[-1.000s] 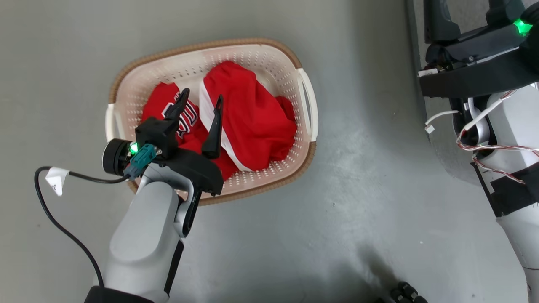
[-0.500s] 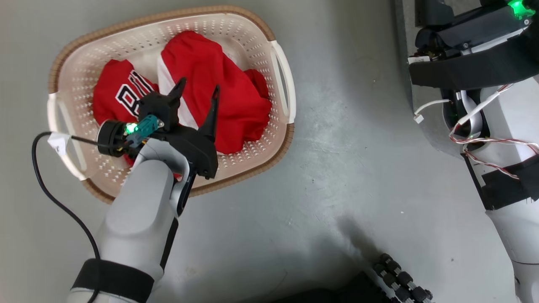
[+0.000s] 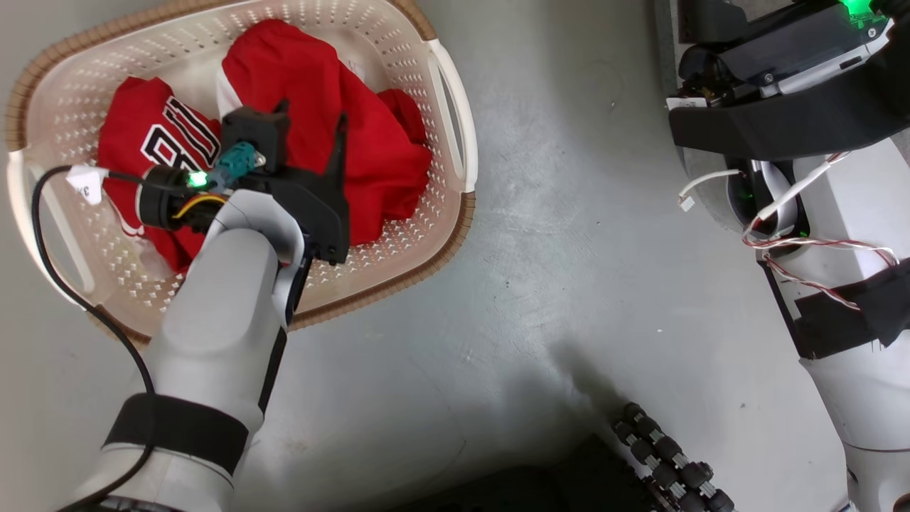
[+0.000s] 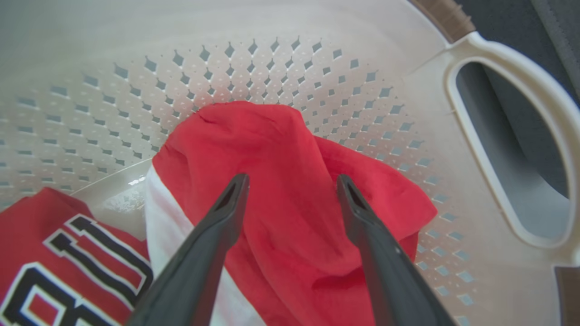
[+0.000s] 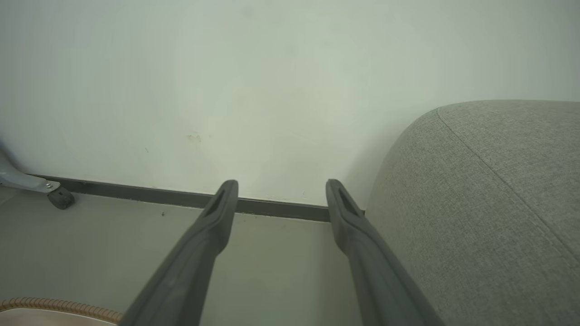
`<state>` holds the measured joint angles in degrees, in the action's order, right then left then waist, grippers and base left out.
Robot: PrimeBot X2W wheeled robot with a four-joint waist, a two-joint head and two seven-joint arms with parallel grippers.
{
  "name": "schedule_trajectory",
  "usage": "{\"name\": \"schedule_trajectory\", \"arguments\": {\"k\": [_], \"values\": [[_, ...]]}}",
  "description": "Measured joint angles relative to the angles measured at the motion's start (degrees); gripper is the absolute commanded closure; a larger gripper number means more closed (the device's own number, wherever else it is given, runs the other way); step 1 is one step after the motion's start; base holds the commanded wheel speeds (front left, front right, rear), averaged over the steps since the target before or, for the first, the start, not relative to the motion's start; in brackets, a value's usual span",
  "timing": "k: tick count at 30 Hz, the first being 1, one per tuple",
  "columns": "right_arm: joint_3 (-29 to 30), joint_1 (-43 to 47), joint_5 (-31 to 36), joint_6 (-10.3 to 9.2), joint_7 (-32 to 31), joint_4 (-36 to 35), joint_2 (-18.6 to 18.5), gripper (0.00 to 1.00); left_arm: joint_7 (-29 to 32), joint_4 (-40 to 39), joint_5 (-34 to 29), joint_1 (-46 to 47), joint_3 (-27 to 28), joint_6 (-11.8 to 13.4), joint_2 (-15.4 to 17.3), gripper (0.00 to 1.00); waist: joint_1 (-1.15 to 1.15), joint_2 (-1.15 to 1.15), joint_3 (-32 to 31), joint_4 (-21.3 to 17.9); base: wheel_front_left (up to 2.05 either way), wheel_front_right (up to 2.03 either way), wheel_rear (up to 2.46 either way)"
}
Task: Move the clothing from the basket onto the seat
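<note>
Bright, even light; soft floor shadows

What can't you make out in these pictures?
- Jersey lettering: left arm covers part in the head view; the left wrist view's bottom edge cuts it.
- Basket: top rim cut by the head view's edge.
- Seat: runs off the right wrist view.
- Whether the left claw touches the plain garment: unclear.
</note>
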<state>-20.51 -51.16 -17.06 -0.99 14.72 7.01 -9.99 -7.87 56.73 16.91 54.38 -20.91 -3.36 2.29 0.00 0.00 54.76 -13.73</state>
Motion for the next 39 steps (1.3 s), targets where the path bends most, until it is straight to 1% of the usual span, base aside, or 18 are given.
{"name": "schedule_trajectory", "arguments": {"k": [6,11,16,22,23,24,27,28,31,39], "values": [[-0.03,-0.01,0.35,0.53,0.00,-1.07,0.82,0.00,1.05,2.55,-0.40,2.20,0.51,1.67,0.44,0.00,0.00,0.00,1.61,-0.72,0.00,0.00,0.00],[0.03,-0.01,0.64,0.97,0.00,-2.46,1.35,0.00,1.88,4.53,-0.71,3.86,0.82,3.42,1.47,0.00,0.00,0.00,2.82,-1.35,0.00,0.00,0.00],[0.12,-0.01,1.37,1.10,0.00,-3.37,1.54,0.00,2.23,5.32,-0.71,5.30,1.13,3.80,1.65,0.00,0.00,0.00,3.92,-1.79,0.00,0.00,0.00],[0.57,0.05,1.57,1.80,0.00,-3.57,1.86,0.00,2.23,6.98,-0.71,6.37,1.08,3.87,1.34,0.00,0.00,0.00,5.05,-2.31,0.00,0.00,0.00],[0.69,0.05,1.57,2.03,0.01,-3.55,1.90,0.00,2.23,7.20,-0.71,6.50,1.08,3.86,1.29,0.70,0.00,0.00,5.07,-2.30,0.00,0.00,0.00],[0.86,0.06,1.57,2.04,0.01,-3.45,1.91,0.00,2.20,7.37,-0.71,6.58,1.02,3.82,1.26,1.00,0.00,0.00,5.05,-2.27,0.00,0.00,0.00],[1.19,0.13,2.03,2.12,0.00,-2.68,1.98,0.00,1.75,8.24,-0.70,6.56,0.88,3.78,1.14,1.00,0.01,0.00,4.67,-2.07,0.00,0.00,0.00],[1.29,0.14,2.03,2.48,0.00,-2.40,2.04,0.00,1.45,8.46,-0.70,6.55,0.84,3.74,1.12,1.00,0.00,0.00,4.46,-2.00,0.00,0.00,0.00],[1.81,0.15,2.03,2.61,0.01,-1.48,2.16,0.00,0.58,9.05,-0.70,6.41,0.58,3.11,1.03,1.00,0.01,0.00,3.64,-1.72,0.00,0.00,0.00],[3.04,1.29,2.09,3.81,0.00,2.50,2.12,0.00,-3.11,10.17,0.24,4.34,0.45,1.22,0.52,1.00,0.00,0.00,-0.01,-0.60,0.00,0.00,0.00]]}}
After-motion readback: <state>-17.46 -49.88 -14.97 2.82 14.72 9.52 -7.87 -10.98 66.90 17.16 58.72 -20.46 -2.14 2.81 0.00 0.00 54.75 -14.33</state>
